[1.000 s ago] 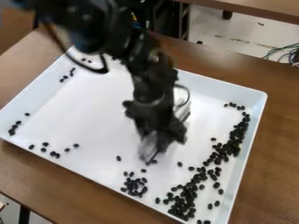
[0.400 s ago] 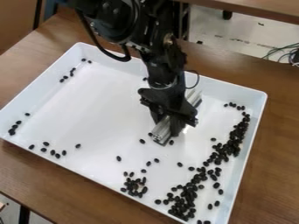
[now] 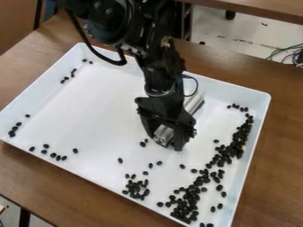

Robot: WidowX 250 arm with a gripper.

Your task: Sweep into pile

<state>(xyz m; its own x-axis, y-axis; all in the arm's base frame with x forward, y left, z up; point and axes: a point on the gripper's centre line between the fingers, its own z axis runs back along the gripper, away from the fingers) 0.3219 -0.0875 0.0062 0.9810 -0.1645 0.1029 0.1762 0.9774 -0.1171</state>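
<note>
1. A short, silvery grooved metal bar (image 3: 193,103) is held in the black two-finger tool (image 3: 166,138); its jaws are parted only by the bar's thickness and are closed around it near its near end. The rest of the bar slants away toward the far side.
2. The small, oval black beans to be swept lie in the shallow white rectangular tray (image 3: 89,111), which is set on the brown wooden worktop (image 3: 281,155).
3. The largest mass (image 3: 189,204) is spread in a band along the right-hand wall and down to the near corner. A smaller cluster (image 3: 135,188) lies by the near wall, and a few loose beans (image 3: 142,144) lie just beside the tool. Strays are dotted along the left wall and near both of its corners.
4. The sweeping seems partly done, with the small cluster and the strays to be gathered into the main mass.
5. For a good stroke, the bar should be lowered behind the beans, kept flat and close to the tray floor, and drawn slowly with its long side leading.
6. Too much downward force could twist the bar in the grip; too little could let beans slip underneath.
</note>
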